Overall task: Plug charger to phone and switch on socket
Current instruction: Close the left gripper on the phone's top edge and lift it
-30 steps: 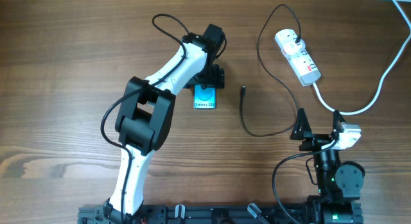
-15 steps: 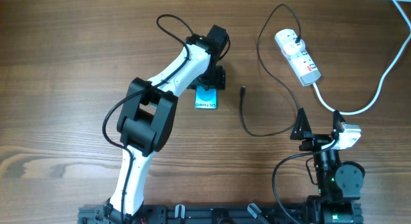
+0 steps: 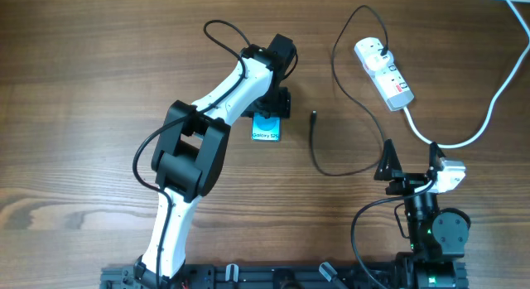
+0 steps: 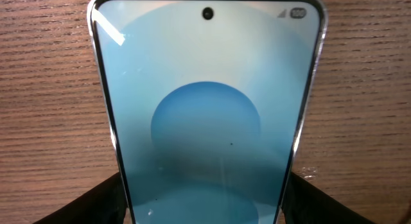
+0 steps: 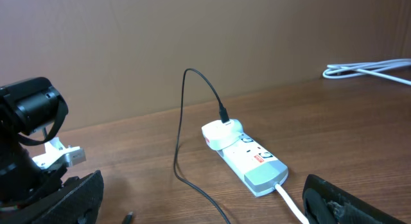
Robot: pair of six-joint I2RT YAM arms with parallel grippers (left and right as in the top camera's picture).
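Phone point(image 3: 265, 128): flat on the table, screen up, well apart from the socket point(image 3: 386, 74), on its left-arm side. The long axis runs straight out from the left gripper point(image 3: 270, 109), camera-hole end pointing away from it. By my judgement the port end sticks out past the fingers point(image 4: 96, 201), which bear on both long edges and hold the phone.

Charger point(image 3: 312, 142): adapter in the socket, plug tip loose between socket and phone, unconnected.

Right gripper point(image 3: 409, 166): wide and empty, on the socket's near side.

Step in hand: steadying the phone. Next you must lift the tip and line it up with the port. Switching on follows.
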